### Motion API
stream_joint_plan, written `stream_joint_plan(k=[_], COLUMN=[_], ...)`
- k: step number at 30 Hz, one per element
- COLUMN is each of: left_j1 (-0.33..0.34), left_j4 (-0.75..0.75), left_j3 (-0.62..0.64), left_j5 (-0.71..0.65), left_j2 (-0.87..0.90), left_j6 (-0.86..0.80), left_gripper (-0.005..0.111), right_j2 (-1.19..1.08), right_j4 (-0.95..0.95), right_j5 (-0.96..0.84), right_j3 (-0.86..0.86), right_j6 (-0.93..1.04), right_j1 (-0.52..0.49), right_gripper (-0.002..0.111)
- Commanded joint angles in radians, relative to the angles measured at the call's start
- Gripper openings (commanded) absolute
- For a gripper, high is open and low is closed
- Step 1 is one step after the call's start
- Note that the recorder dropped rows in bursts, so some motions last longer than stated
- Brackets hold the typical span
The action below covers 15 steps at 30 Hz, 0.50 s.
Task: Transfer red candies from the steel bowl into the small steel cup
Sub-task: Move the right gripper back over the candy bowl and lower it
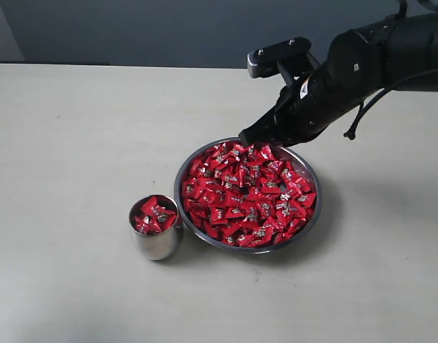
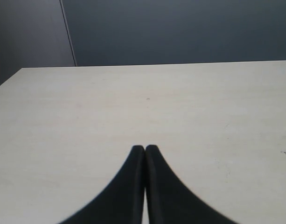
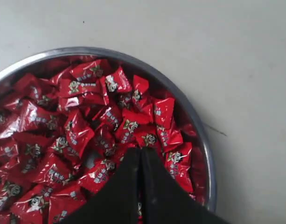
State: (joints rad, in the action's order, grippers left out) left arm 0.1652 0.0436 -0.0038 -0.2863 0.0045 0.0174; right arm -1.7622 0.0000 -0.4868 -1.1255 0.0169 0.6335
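Black right arm (image 1: 376, 61) carries a looping cable (image 1: 351, 123) (white markings) and tapered pincer (image 1: 242, 137).

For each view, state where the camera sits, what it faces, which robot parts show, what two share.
Exterior: off-arm, looks down on wide steel bowl of red wrapped candies, small rounded steel cup; right arm shows.
Left wrist: faces along pale table; shut left fingers show.
Right wrist: above bowl, faces down; shut right fingers show.
Shared: bowl, candies (exterior, right wrist).
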Motion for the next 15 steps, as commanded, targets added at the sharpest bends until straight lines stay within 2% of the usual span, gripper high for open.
stream_joint_plan(k=[1,7,12,15], left_j1=[0.001,0.001,0.001,0.001], left_j4=[0.001,0.001,0.001,0.001], left_j3=[0.004,0.004,0.004,0.004], left_j5=[0.002,0.002,0.002,0.002], left_j2=[-0.004,-0.004,-0.004,-0.004], left_j6=[0.003,0.003,0.003,0.003], left_gripper=[0.0,0.0,0.0,0.0], right_j2=[-0.05,-0.064,-0.134,-0.175], right_j4=[0.087,0.477,0.497,0.496], right_j5=[-0.016,-0.037,-0.109,-0.155], right_j3=[0.003,0.003,-0.062,-0.118], right_j6=[0.067,0.384,0.395,0.393], right_j1=[-0.005,-0.005,-0.005,-0.005], right_gripper=[0.0,0.0,0.001,0.006])
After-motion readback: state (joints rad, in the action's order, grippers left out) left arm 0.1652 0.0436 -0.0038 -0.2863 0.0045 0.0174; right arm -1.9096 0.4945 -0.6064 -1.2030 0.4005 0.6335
